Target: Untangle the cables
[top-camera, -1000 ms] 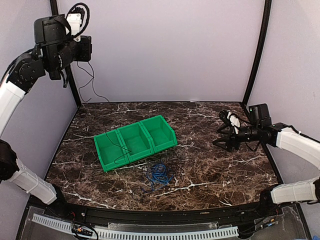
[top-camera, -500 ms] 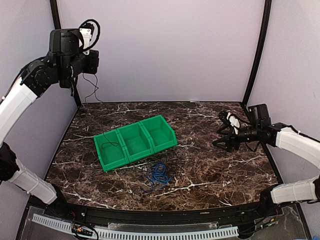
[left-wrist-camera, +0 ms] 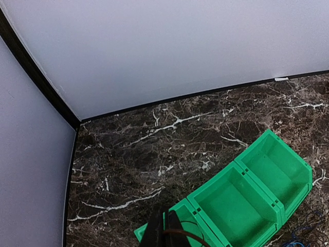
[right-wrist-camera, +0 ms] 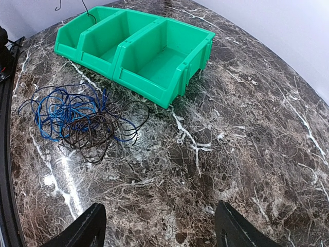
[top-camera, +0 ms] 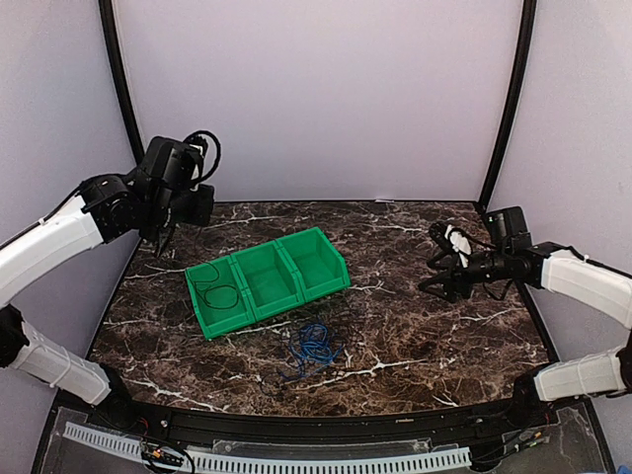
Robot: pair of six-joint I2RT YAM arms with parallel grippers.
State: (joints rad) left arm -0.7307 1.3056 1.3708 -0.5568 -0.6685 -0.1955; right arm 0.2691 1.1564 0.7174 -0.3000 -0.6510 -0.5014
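Sprawling wiry cables; glossy green bin

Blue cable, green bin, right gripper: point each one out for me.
blue cable point(right-wrist-camera: 55, 109), right wrist view, middle of the tangled loops.
green bin point(right-wrist-camera: 149, 85), right wrist view, outer front wall of the nearest compartment.
right gripper point(right-wrist-camera: 159, 206), right wrist view, gap midway between its open fingertips.

Three-compartment bin was green; cables were bright blue and black; tabletop was dark brown marble, white-veined; walls were pale lilac
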